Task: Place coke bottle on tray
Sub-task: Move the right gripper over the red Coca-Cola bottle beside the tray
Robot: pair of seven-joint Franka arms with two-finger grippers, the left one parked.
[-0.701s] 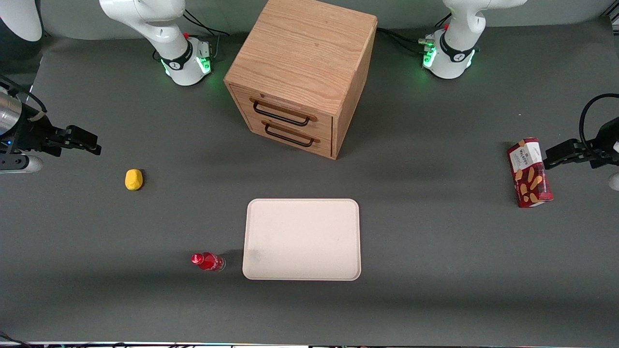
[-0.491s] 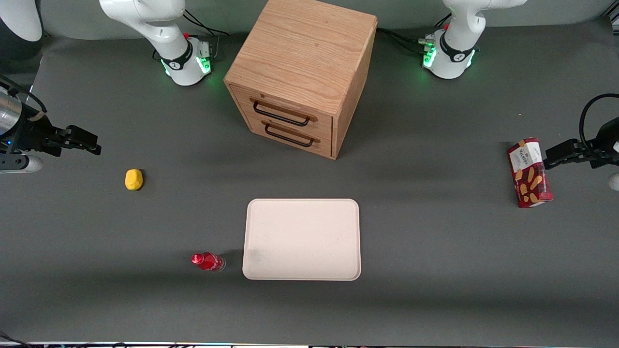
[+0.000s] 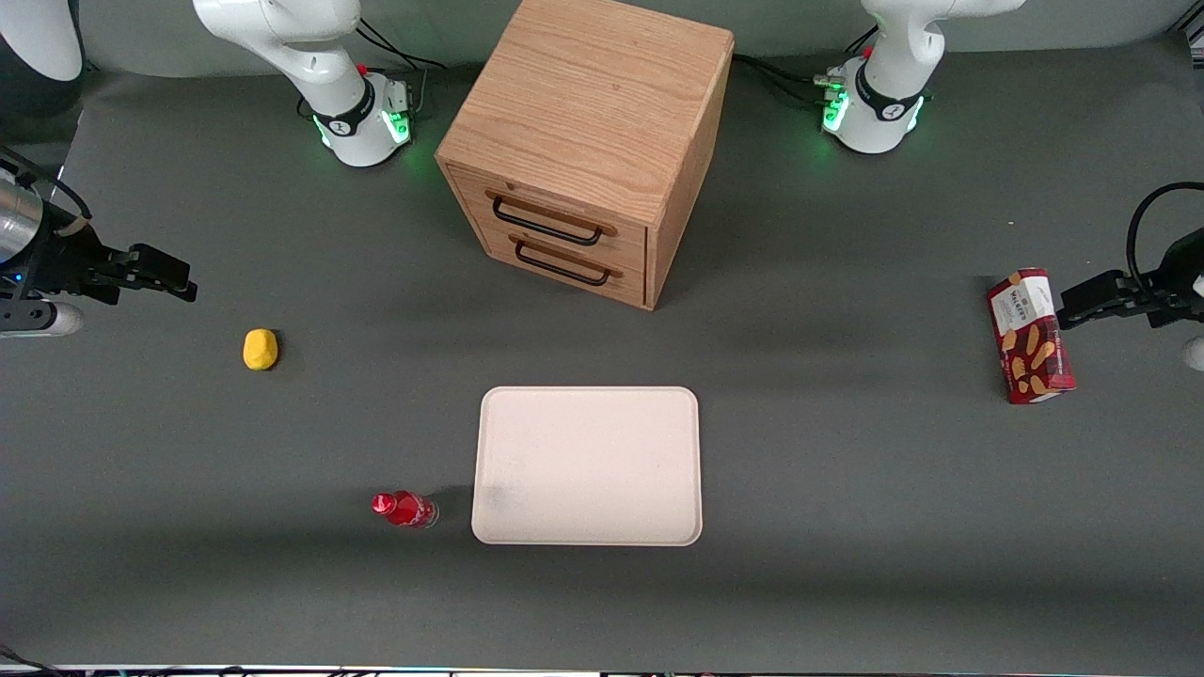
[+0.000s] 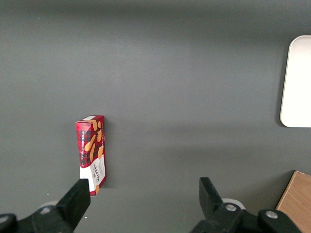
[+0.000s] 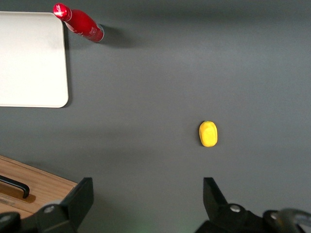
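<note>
The coke bottle, small and red with a red cap, rests on the dark table just beside the cream tray, apart from its rim. My gripper hovers at the working arm's end of the table, farther from the front camera than the bottle and well away from it. Its fingers are spread wide open with only bare table between them.
A yellow lemon-like object lies near my gripper. The wooden drawer cabinet stands farther from the front camera than the tray. A red snack box sits toward the parked arm's end.
</note>
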